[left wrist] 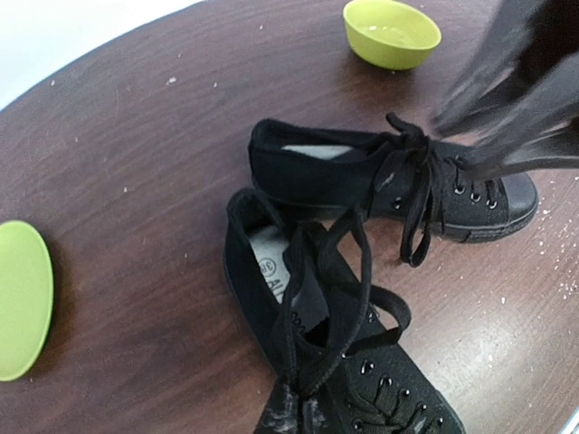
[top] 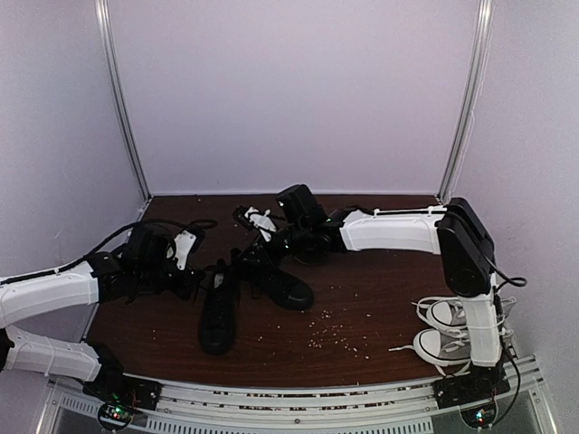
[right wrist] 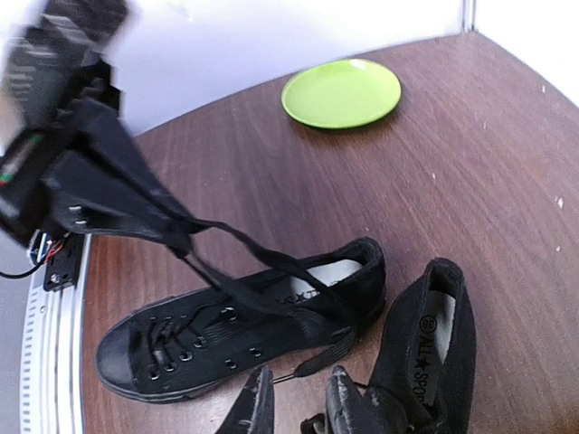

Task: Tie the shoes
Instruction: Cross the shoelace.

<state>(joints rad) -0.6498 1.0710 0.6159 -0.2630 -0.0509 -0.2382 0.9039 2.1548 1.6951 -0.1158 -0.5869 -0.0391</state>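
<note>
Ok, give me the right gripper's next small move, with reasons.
Probably ease forward and close the right gripper on the flat black lace end lying just beyond its parted fingertips, since the left gripper pinches a black lace strand taut above the black low-top sneaker.

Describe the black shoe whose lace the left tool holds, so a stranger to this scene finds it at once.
Start at the brown table, left of its middle. The shoe lies nearest the left tool, toe toward the front rail. Unlike the other black shoe, its lace runs into that tool's grip.
</note>
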